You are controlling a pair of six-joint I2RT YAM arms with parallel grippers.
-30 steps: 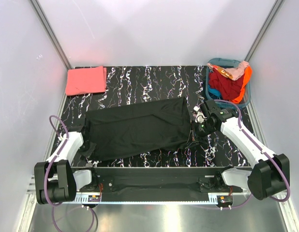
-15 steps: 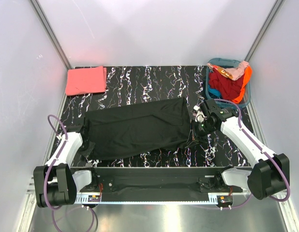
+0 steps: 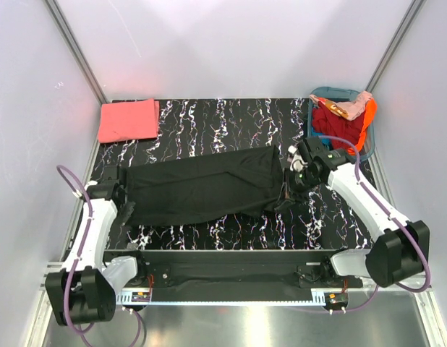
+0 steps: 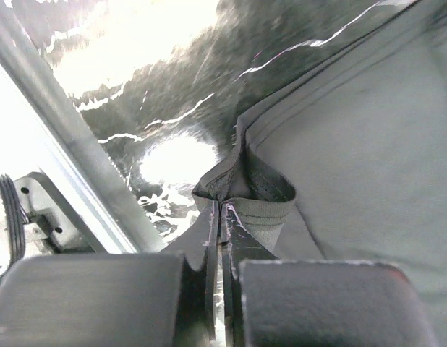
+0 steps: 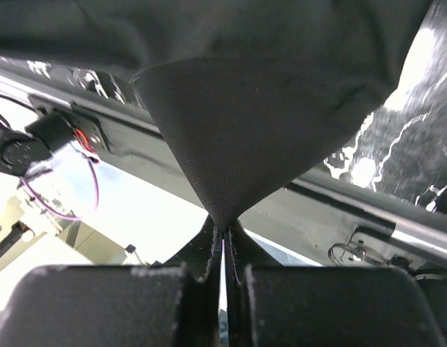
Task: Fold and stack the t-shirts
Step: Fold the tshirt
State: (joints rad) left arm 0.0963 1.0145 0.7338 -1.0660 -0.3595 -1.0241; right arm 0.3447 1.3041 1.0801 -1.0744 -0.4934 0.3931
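Soft, light and limp, the large black cloth trousers sag between the left gripper [image 4: 220, 217] and right gripper [image 5: 222, 233], each pinching one end's edge, likely the surest hold.

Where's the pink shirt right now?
Top view: the pink shirt lies folded at the far left corner of the table, apart from the black trousers, opposite the basket.

Top camera: fixed above and behind my bases, tilted down over the whole table [image 3: 209, 119], far off, full workspace in frame. Left wrist camera: right behind my left gripper [image 4: 218, 217], looking along the fingers, very close on the black trouser [image 4: 354, 144] hem and the table's left rail [image 4: 71, 137]. Right wrist camera: same mount, behind my right gripper [image 5: 222, 242], close, facing the near rail [image 5: 317, 202]. All three share those trousers.
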